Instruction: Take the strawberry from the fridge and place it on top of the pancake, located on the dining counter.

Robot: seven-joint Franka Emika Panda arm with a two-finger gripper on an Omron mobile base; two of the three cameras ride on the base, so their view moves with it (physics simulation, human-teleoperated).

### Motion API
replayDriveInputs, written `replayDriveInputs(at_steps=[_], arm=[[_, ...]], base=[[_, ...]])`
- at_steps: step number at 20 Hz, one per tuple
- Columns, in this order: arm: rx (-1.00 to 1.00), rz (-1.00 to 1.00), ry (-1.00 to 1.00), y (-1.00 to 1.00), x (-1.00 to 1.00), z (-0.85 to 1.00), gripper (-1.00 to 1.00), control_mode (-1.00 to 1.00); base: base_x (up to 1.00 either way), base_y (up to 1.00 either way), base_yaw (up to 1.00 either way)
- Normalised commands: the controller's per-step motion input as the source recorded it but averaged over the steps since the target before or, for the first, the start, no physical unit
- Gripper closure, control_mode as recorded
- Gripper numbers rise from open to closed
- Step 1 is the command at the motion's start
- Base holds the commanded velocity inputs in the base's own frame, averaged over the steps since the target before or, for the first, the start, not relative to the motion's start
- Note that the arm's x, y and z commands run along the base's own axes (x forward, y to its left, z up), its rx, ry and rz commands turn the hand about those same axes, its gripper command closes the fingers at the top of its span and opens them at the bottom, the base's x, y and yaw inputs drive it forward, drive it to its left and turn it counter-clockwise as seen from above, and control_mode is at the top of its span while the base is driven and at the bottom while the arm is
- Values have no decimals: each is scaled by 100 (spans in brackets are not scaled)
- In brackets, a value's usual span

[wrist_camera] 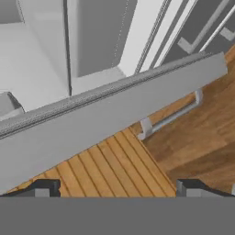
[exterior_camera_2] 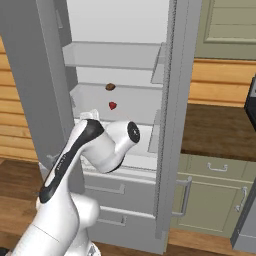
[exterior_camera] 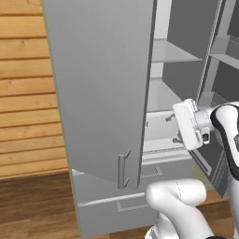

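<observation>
My claw (wrist_camera: 114, 188) hangs released with nothing between its tips, which stand wide apart at the bottom of the hand view, one dark fingertip (wrist_camera: 43, 187) on one side and its partner on the other. In the left base view my hand sits just inside the open front of the fridge (exterior_camera: 100, 84), level with the lower shelves, and the claw's short fingers point in toward the white interior. Both fridge doors stand open: the left door (exterior_camera: 102, 93) swings out toward me with its slim bar handle (exterior_camera: 123, 169) low on its edge, and in the hand view that same door edge runs as a grey slanted band with the handle beneath it, over wooden floor (wrist_camera: 193, 137). The strawberry (exterior_camera_2: 112, 105) lies on a white shelf inside the fridge, seen in the right base view just above and beyond my upper arm, apart from my hand. A small round brown item (exterior_camera_2: 110, 87) rests on the same shelf (exterior_camera_2: 120, 89) behind it, slightly to the left. Two drawers (exterior_camera_2: 107, 187) close off the bottom of the fridge. To the right of the fridge is a dark brown wooden countertop (exterior_camera_2: 220, 130) on sage-green cabinets (exterior_camera_2: 215, 197), below a wood-panelled wall (exterior_camera_2: 220, 82).
</observation>
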Motion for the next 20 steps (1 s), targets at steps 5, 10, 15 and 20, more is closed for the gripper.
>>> replayDriveInputs(at_steps=[5,10,15,20], arm=[[12,0,3,1,86,-1,-100,-100],[0,9,-7,18,52,-17,-100,-100],[0,14,-5,28,54,-20,-100,-100],[1,10,0,43,16,-16,-100,-100]], base=[[0,0,0],[0,0,0],[0,0,0],[0,0,0]])
